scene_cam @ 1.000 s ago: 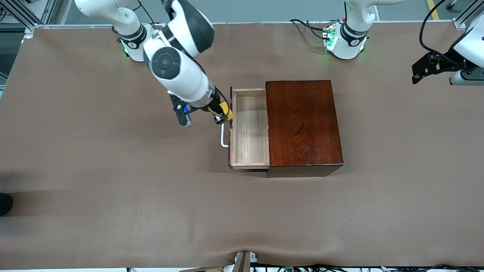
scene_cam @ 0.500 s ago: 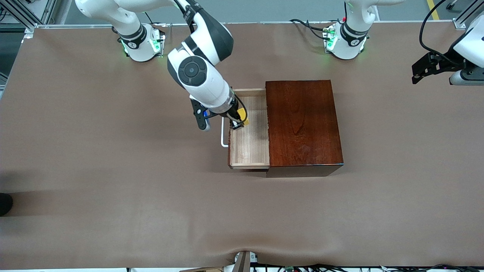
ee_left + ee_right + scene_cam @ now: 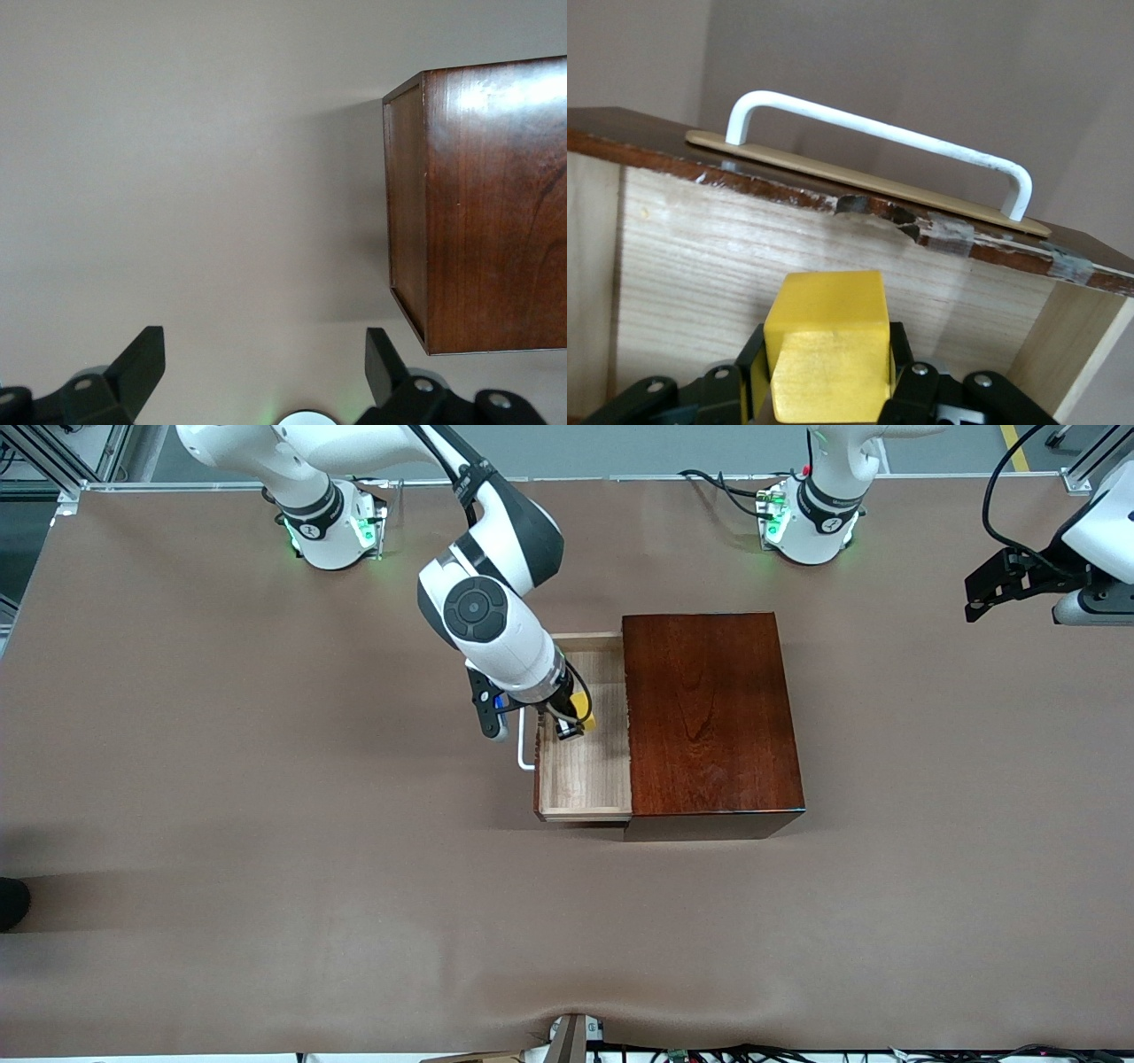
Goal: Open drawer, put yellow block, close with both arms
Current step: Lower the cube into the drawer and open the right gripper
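1. Now the drawer (image 3: 585, 766) stands pulled out of the box (image 3: 709, 713) toward the right arm's end of the table (image 3: 266, 824), its pale wood floor bare and its white handle (image 3: 524, 746) on the outer front
2. Right gripper (image 3: 571, 722) hangs over the open drawer, about midway along its length, just inside the front panel
3. Its fingers (image 3: 749, 385) are clamped on the block (image 3: 828, 341), one against each side; the right wrist view shows the yellow cube pinched above the drawer floor, with the chipped top edge of the front panel and the handle (image 3: 877, 133) past it
4. Block (image 3: 582, 710) is up in the air within the drawer's outline, not resting on the wood
5. Left gripper (image 3: 1001, 584) waits over the table's edge at the left arm's end, near the corner by the bases, well apart from the box
6. Its fingers (image 3: 142, 359) stand spread wide with nothing between them; the left wrist view shows the box's back end (image 3: 478, 204) and bare table (image 3: 177, 177)
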Action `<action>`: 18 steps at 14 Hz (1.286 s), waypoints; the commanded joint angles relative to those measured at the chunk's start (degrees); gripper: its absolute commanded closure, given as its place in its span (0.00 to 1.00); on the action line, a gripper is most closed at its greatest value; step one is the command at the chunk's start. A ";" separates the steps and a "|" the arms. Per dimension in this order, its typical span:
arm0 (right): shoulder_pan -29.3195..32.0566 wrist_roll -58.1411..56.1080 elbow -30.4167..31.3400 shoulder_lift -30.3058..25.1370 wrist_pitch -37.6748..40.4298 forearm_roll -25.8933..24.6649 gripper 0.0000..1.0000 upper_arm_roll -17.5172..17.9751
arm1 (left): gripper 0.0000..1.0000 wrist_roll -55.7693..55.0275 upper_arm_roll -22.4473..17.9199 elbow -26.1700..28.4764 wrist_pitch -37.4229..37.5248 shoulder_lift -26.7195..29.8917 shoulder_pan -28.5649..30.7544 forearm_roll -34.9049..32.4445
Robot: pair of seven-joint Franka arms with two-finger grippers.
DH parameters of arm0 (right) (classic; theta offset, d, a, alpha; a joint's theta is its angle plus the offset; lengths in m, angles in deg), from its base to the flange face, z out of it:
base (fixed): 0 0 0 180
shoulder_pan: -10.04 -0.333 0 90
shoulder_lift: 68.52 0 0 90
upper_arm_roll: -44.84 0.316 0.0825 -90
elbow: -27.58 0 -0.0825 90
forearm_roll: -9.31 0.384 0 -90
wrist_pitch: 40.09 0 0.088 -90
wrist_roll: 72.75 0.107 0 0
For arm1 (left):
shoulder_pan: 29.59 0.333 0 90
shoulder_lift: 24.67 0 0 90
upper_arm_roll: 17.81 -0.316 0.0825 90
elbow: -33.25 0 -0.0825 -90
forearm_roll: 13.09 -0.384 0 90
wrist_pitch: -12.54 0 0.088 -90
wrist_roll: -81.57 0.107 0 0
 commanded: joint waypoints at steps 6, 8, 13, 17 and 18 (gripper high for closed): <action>-1.57 5.55 -1.69 3.00 0.14 0.58 1.00 -0.71 | 0.00 0.97 0.51 0.11 -0.56 0.08 0.95 1.07; -2.71 5.64 -1.69 3.88 0.14 0.49 1.00 -0.80 | 0.00 0.97 0.51 0.11 -0.56 0.17 0.95 1.07; -2.98 7.57 -1.60 4.85 -2.49 0.14 0.90 -0.80 | 0.00 0.97 0.51 0.11 -0.48 0.25 0.95 1.07; -2.54 7.66 -1.86 4.76 -1.79 -0.04 0.17 -0.80 | 0.00 1.06 0.51 0.03 -0.39 0.34 0.95 1.07; -2.45 7.66 -1.86 4.59 -1.79 -0.12 0.07 -0.89 | 0.00 1.06 0.51 0.02 -0.30 0.34 0.95 0.99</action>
